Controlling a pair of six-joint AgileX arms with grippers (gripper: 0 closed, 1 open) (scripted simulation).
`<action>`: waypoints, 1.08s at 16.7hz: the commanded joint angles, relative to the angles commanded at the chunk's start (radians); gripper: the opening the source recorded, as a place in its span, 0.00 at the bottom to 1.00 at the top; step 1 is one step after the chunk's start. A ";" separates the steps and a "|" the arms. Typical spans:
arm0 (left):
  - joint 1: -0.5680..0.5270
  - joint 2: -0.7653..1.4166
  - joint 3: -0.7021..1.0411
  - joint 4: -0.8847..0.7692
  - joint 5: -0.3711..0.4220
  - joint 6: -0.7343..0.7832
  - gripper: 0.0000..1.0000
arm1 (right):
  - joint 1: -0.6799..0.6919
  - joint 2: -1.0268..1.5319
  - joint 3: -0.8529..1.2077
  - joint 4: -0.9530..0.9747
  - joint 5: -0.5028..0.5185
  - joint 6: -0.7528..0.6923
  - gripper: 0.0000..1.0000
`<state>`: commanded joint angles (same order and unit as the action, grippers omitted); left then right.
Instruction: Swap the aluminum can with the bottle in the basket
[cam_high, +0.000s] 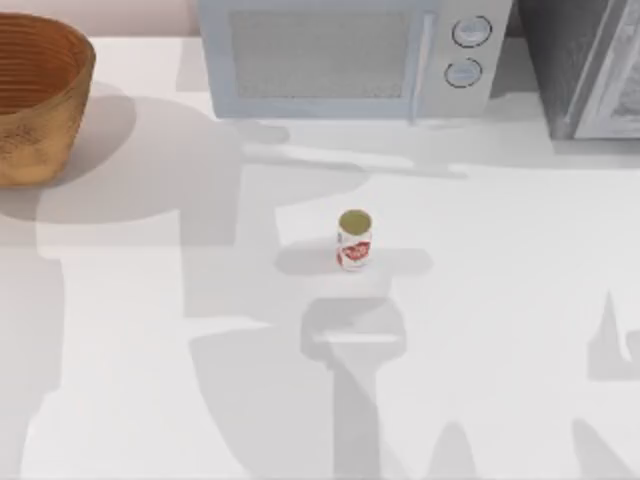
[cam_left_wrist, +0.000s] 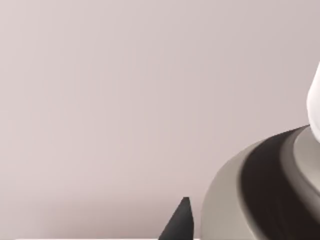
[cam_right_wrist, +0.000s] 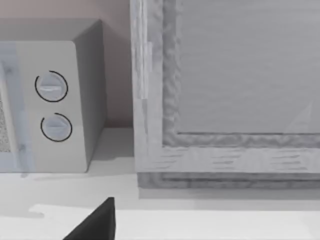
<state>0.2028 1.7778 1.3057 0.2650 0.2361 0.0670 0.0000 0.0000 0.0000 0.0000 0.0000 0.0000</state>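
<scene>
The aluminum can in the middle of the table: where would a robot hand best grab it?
Probably around the aluminum can's round side wall, about mid-height, coming in level from the side. It stands upright with open table all round, and its curved wall should fit between two fingers.

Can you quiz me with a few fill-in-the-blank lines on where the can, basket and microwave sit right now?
1. The aluminum can stands ____ on the table, near its middle.
2. The basket sits at the table's far ____ corner in the top view.
3. The microwave at the back has ____ round knobs.
4. The can's round top is gold-olive; its label is ____.

Missing words: upright; left; two; red
</scene>
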 joint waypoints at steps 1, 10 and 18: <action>0.000 0.000 0.000 0.000 0.000 0.000 0.08 | 0.000 0.000 0.000 0.000 0.000 0.000 1.00; 0.000 0.000 0.000 0.000 0.000 0.000 0.75 | 0.000 0.000 0.000 0.000 0.000 0.000 1.00; 0.000 0.000 0.000 0.000 0.000 0.000 1.00 | 0.000 0.000 0.000 0.000 0.000 0.000 1.00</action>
<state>0.2028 1.7778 1.3057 0.2650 0.2361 0.0670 0.0000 0.0000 0.0000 0.0000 0.0000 0.0000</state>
